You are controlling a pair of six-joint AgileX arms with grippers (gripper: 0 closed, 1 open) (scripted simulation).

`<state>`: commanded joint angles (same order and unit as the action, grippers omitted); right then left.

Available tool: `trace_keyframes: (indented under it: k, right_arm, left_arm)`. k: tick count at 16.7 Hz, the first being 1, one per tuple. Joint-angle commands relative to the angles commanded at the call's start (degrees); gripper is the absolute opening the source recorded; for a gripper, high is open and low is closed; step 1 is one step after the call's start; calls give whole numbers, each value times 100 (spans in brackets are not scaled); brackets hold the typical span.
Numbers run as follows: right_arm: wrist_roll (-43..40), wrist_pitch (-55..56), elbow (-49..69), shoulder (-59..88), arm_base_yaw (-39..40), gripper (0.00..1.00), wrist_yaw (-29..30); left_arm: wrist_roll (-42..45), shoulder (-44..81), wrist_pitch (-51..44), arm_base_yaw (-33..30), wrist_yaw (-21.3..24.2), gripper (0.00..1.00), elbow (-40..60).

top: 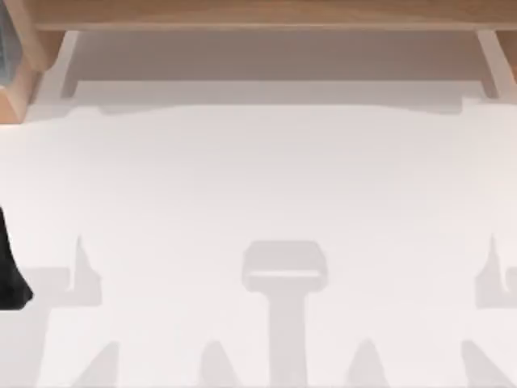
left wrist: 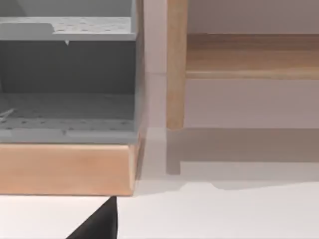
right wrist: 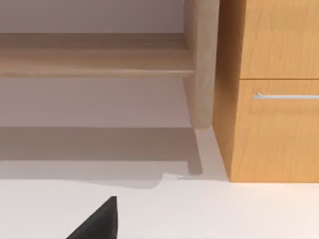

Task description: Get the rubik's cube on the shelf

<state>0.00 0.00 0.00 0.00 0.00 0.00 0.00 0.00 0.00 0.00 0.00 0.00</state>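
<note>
Nearest the cameras lay the bare white tabletop [top: 258, 178], marked with grey shadows of the rig, and at its left edge, well short of the shelf, a dark piece of my left arm [top: 11, 279] intruded. Each wrist view held a black wedge low in the picture, apparently part of that arm's own gripper, the left gripper [left wrist: 97, 224] and the right gripper [right wrist: 97, 221]; whether the jaws of either were released or clenched I could not tell, since no fingertips were visible. Beyond the open table stood the shelf [top: 258, 12], its long light-brown board running along the far edge on wooden side supports, with shaded table beneath it. Just left of the shelf's left support sat a wood-edged grey cabinet [left wrist: 67, 99] with perforated grey trays, and just right of the shelf's right support stood a wooden cupboard [right wrist: 274, 89] with a metal handle [right wrist: 286, 95]. No rubik's cube lay on the table or on the visible board, so I could not say where it was. By my judgement the task was at its very start or between steps, both arms parked facing the shelf; the next move called for locating the cube before any reach.
</note>
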Motion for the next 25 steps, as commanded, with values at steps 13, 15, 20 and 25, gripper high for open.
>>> trace_keyframes:
  k: [13, 15, 20, 25]
  right_arm:
    - [-2882, 2275, 2074, 3913, -885, 100, -752]
    - [-3728, 2931, 2671, 5280, -1127, 100, -988]
    - [-5830, 4547, 4141, 8645, -1731, 100, -1569]
    - [-7595, 5896, 5368, 11254, -2244, 100, -2053]
  left_arm:
    - [0, 0, 0, 0, 0, 100, 0]
    - [0, 0, 0, 0, 0, 100, 0]
    - [0, 0, 0, 0, 0, 100, 0]
    - [0, 0, 0, 0, 0, 100, 0]
